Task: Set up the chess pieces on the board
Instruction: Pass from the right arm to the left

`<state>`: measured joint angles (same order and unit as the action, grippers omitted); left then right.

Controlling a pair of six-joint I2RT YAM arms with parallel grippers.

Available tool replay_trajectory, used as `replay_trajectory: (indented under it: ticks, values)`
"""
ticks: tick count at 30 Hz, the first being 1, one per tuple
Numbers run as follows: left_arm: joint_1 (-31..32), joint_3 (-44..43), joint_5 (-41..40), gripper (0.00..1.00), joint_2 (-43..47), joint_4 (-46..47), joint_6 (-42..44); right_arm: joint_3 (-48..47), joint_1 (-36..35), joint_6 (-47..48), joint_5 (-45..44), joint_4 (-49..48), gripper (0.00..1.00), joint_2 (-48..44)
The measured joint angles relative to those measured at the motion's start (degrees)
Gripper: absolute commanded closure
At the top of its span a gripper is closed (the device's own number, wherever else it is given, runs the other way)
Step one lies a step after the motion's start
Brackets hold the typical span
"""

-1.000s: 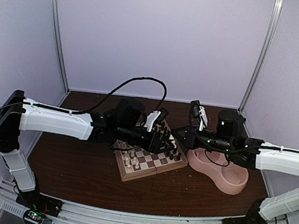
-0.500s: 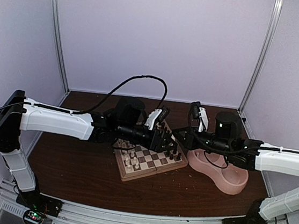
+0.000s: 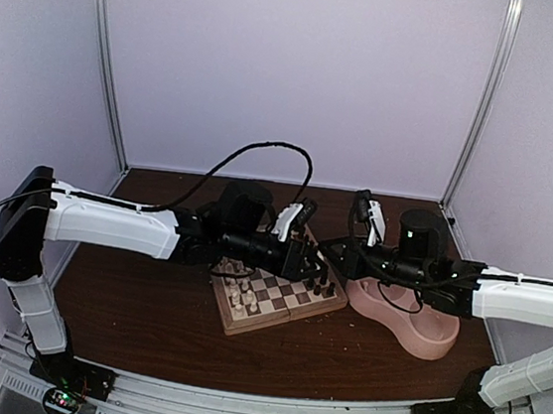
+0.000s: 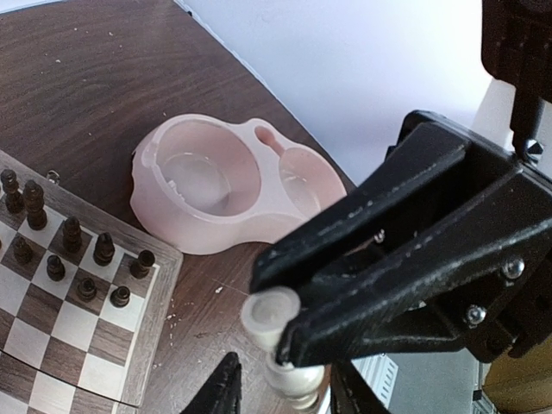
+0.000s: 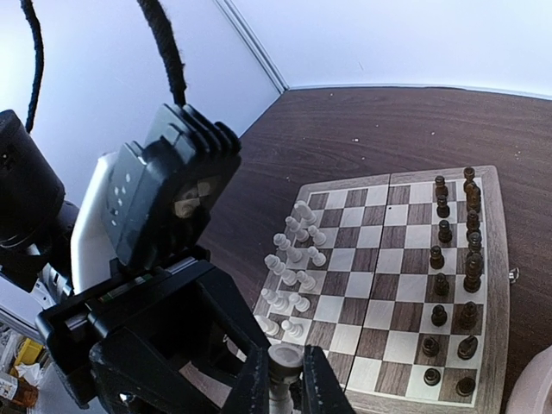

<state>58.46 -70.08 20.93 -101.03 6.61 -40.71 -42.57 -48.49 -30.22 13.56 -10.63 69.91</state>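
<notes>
Meeting just off the board, left gripper and right gripper almost touch. Left wrist: right jaws clamp a cream chess piece; left jaws stand apart around its base. Right wrist: it looks light, hard and slippery; grasp its stem.

Chessboard is looking like matt wood, table showing dark wood grain, pink double bowl gleaming like smooth plastic, cream chess piece shining faintly.

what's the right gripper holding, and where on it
A cream chess piece, pinched about its middle by the right gripper; the left gripper flanks its lower end.
</notes>
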Motion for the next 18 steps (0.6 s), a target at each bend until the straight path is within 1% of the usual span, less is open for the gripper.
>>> replay_trajectory:
  ticks: [3,5,9,10,11,16,17,18]
  values:
    - [0.00,-0.52,0.17,0.66,-0.70,-0.02,-0.15,0.44,0.00,-0.02,0.66,-0.72,0.91,0.00]
    - [0.00,-0.66,0.31,0.69,-0.98,0.02,-0.22,0.90,-0.02,-0.02,1.16,-0.96,0.90,-0.13]
    - [0.00,-0.66,0.55,0.86,-1.07,-0.02,-0.63,1.38,-0.02,0.07,1.79,-1.18,0.82,-0.26]
    - [0.00,-0.66,0.66,0.89,-1.07,0.04,-0.59,1.46,0.00,0.04,1.81,-1.20,0.80,-0.26]
    - [0.07,-0.66,0.74,0.90,-1.07,-0.02,-0.50,1.60,-0.02,0.07,1.88,-1.29,0.78,-0.31]
    - [0.15,-0.66,0.76,0.92,-1.20,-0.66,0.48,1.97,-0.02,0.17,2.10,-1.14,0.53,-1.16]
    - [0.15,-0.66,0.74,0.92,-1.20,-0.72,0.85,1.97,-0.02,0.31,2.12,-1.14,0.49,-1.42]
    - [0.15,-0.66,0.74,0.92,-1.20,-0.81,1.42,1.97,-0.02,0.00,2.10,-1.07,0.48,-1.62]
